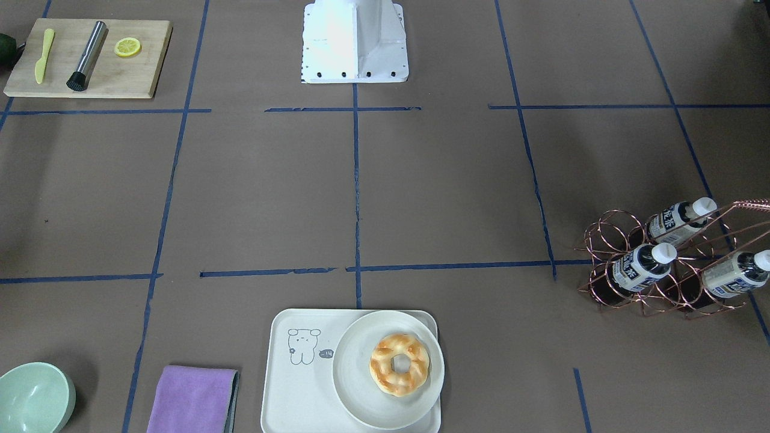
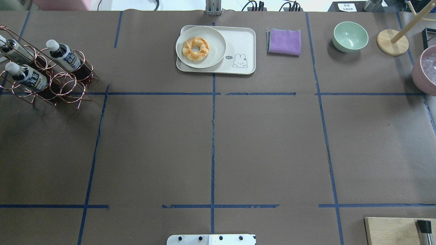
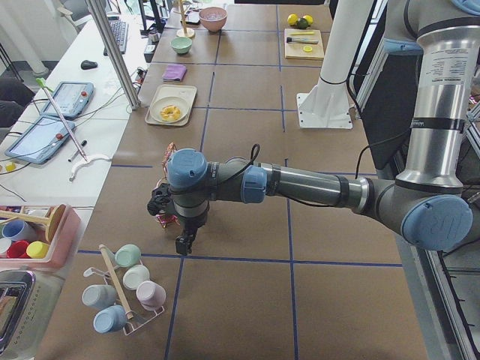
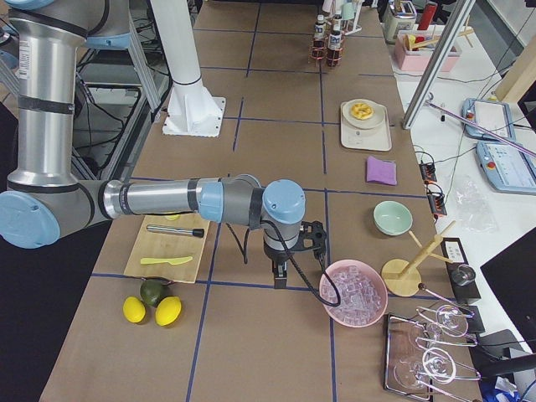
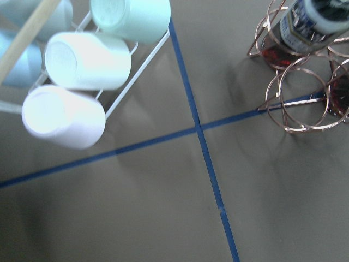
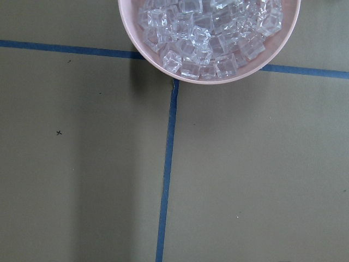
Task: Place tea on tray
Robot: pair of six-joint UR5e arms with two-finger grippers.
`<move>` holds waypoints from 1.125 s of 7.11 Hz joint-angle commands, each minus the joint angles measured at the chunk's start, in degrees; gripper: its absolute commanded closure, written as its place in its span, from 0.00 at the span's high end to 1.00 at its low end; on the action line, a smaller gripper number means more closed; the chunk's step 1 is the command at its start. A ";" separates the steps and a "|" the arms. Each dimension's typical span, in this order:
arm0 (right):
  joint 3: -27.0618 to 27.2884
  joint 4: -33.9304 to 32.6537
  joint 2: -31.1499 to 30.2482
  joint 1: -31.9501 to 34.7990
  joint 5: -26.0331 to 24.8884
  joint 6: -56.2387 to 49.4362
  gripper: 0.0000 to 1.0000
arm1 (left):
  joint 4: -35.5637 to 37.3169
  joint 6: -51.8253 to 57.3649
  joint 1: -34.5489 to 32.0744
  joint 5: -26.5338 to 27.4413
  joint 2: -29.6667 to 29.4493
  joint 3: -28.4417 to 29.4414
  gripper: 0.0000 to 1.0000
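Three tea bottles [image 1: 640,267] [image 2: 64,56] stand in a copper wire rack [image 1: 607,231] at the table's left end; one shows in the left wrist view [image 5: 316,22]. The off-white tray [image 1: 301,391] [image 2: 243,37] sits at the far middle edge, with a round plate [image 1: 361,397] and a doughnut [image 1: 399,364] on one half. My left gripper [image 3: 182,244] hangs above the table beside the rack. My right gripper [image 4: 280,276] hangs near the pink bowl. Both show only in side views, so I cannot tell whether they are open or shut.
A pink bowl of ice [image 6: 210,38] [image 4: 353,293] sits at the right end. A mug rack [image 5: 82,60] lies next to the copper rack. A purple cloth [image 2: 284,41], a green bowl [image 2: 350,36] and a cutting board [image 1: 90,60] are also on the table.
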 commanded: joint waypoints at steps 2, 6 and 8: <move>-0.04 -0.01 -0.03 0.00 -0.02 0.00 1.00 | -15.04 -4.02 2.53 -2.06 2.78 -0.78 1.00; -0.22 -0.01 -0.03 0.00 -0.02 -0.09 1.00 | -47.08 -46.52 14.48 -2.25 6.67 -4.00 1.00; -0.39 -0.01 -0.03 0.00 -0.02 -0.09 1.00 | -47.36 -54.22 18.88 4.91 8.41 -10.34 1.00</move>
